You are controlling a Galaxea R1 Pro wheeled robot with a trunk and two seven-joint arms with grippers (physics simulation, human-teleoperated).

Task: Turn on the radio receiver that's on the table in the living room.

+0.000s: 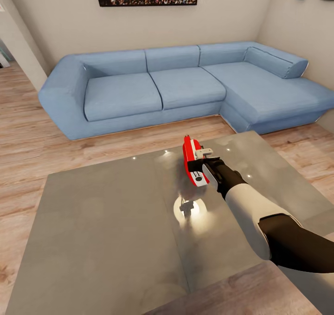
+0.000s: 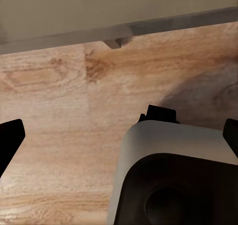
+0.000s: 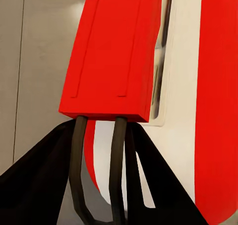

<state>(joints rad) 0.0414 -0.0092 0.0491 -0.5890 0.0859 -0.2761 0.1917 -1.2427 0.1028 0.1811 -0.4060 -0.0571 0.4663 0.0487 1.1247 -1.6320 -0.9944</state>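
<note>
Head view: the radio receiver (image 1: pixel 192 160) is seen a little to the 1 o'clock side of the middle of the table (image 1: pixel 102 231), with its dark shadow on the glossy grey top below it, so it looks lifted off the top. It is pinched by the right gripper (image 1: pixel 202 166), which comes in from 5 o'clock. In the right wrist view, the red handle (image 3: pixel 114 51) is seen right at the dark fingers (image 3: pixel 34 180), and the red and white body is seen behind them. The box is judged to be small, light and hard, with smooth sides that could slip. A hold on the handle or the flat sides is thought best. The left gripper (image 2: pixel 119 135) is spread wide over the wood floor (image 2: pixel 59 115). The blue sofa (image 1: pixel 157 85) is seen at 12 o'clock.
</note>
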